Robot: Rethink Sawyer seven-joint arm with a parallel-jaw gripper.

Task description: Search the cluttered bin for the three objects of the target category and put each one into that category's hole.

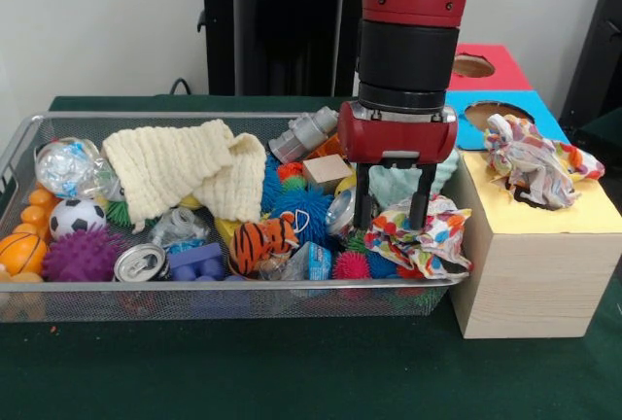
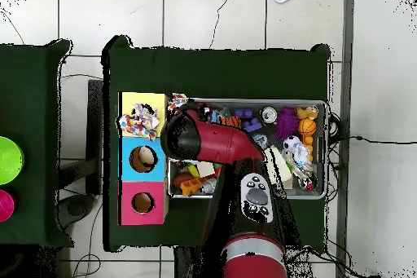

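The wire bin [image 1: 19, 148] sat on the counter [image 1: 292, 371], with the box of holes [image 1: 530, 274] touching its right end in the front view. A crumpled cloth [image 1: 535, 162] lay on the box's nearest hole. A second cloth [image 1: 418, 240] lay in the bin's right end, under the gripper [image 1: 394, 211]. A knitted cloth [image 1: 185, 167] lay over toys toward the left.

From overhead my red and black arm [image 2: 213, 143] hides the wire mesh bin's [image 2: 325, 128] left half. The red box section [image 1: 486, 66] sits partly behind it in front view.
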